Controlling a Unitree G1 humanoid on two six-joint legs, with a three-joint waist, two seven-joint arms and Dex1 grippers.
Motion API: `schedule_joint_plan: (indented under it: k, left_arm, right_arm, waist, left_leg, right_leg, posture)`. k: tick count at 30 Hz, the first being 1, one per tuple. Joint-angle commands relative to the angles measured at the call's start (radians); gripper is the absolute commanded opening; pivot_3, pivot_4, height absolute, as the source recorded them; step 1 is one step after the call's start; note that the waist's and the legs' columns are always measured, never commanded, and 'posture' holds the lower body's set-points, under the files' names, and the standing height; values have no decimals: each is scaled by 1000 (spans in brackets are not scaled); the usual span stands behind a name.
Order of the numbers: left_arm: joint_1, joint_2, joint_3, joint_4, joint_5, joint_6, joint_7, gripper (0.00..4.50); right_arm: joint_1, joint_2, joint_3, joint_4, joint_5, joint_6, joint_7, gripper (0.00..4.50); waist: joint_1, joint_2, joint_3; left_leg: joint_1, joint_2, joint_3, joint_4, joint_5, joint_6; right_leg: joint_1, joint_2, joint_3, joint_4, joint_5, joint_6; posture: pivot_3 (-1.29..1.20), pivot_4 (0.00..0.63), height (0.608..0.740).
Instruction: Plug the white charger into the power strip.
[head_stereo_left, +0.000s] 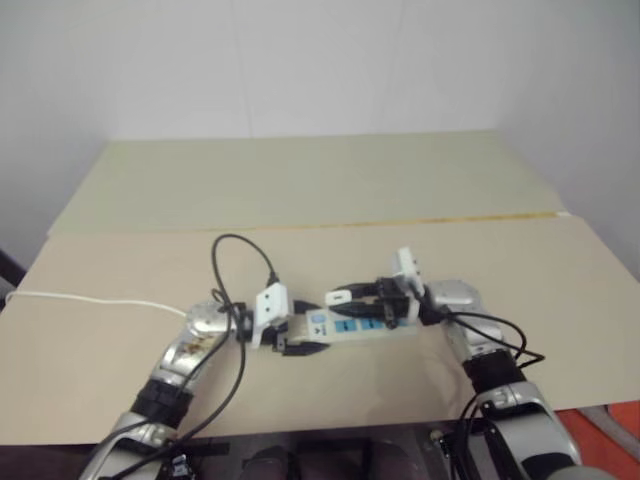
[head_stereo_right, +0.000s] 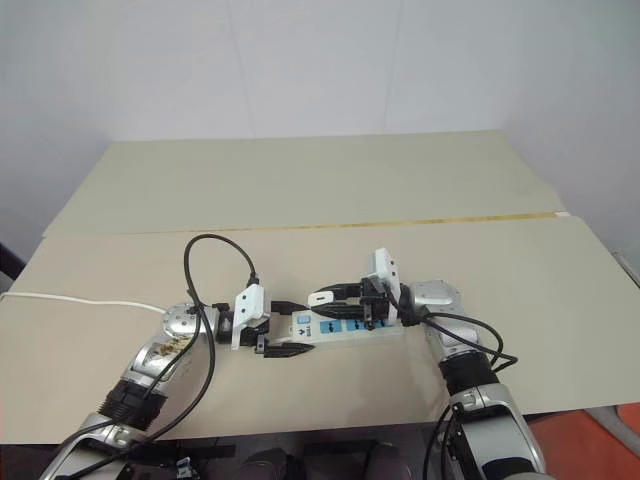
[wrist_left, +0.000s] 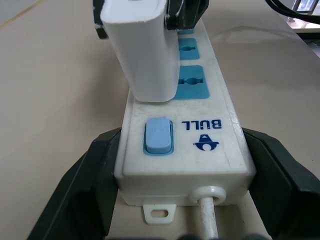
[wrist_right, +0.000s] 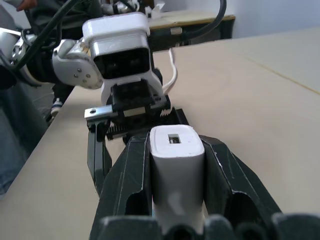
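Charger (wrist_left: 142, 50) first: the white charger is a small white block, standing on end over the power strip (wrist_left: 202, 117), its lower end against the strip's face just beside the nearest blue socket (wrist_left: 191, 82) and close to the blue switch (wrist_left: 158, 135). Whether its prongs have entered a socket cannot be told. The right pincer (wrist_right: 175, 175) is clenched on the white charger, one black finger on each side; the right wrist view shows the charger's flat end with a small rectangular port, which no other view gives.

The power strip lies flat on the beige worktop (head_stereo_left: 120, 380), running from one arm to the other. The left wrist view shows the blue "BULL" lettering, a second blue socket further along, and the thin white cord (wrist_left: 209, 220) leaving the near end. The left pincer (wrist_left: 185, 165) has its black fingers (wrist_left: 82, 185) spread wide, one against each long side of the strip at the switch end, bracing it.

From the head, both arms meet over the middle of the worktop near its front edge, the left pincer (head_stereo_right: 282, 335) facing the right pincer (head_stereo_right: 335, 305). A white cable (head_stereo_left: 90, 298) trails off across the worktop to the left, and black cables (head_stereo_left: 240, 270) loop above the left wrist.
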Motion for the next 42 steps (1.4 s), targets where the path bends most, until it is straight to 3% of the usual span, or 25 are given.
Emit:
schedule_joint_plan:
  k: [1,15,34,42]
  left_arm:
    - [23,43,13,30,13,22,-9,3258]
    - [18,43,10,44,11,19,0,3258]
    - [16,22,3,54,15,15,9,3258]
    - [12,19,7,64,18,6,9,3258]
  right_arm:
    - [24,-83,-34,38,-30,-6,15,1132]
    - [26,-153,-29,74,-41,-38,70,1132]
    - [12,-19,109,-41,-102,-31,7,1132]
    - [-7,-14,105,55,-150,-53,18,1132]
  waist:
    - [2,0,0]
    - [6,0,0]
    - [-2,0,0]
    - [-10,0,0]
  left_leg:
    - [0,0,0,0,0,0]
    - [0,0,0,0,0,0]
    - [6,4,1,0,0,-1]
    - [23,7,1,-5,-5,0]
  right_leg:
    - [0,0,0,0,0,0]
    - [0,0,0,0,0,0]
    - [2,0,1,0,-2,-4]
    - [16,1,1,0,-4,-7]
  posture:
    - [0,150,740]
    - [0,150,740]
    - [0,150,740]
    - [0,150,740]
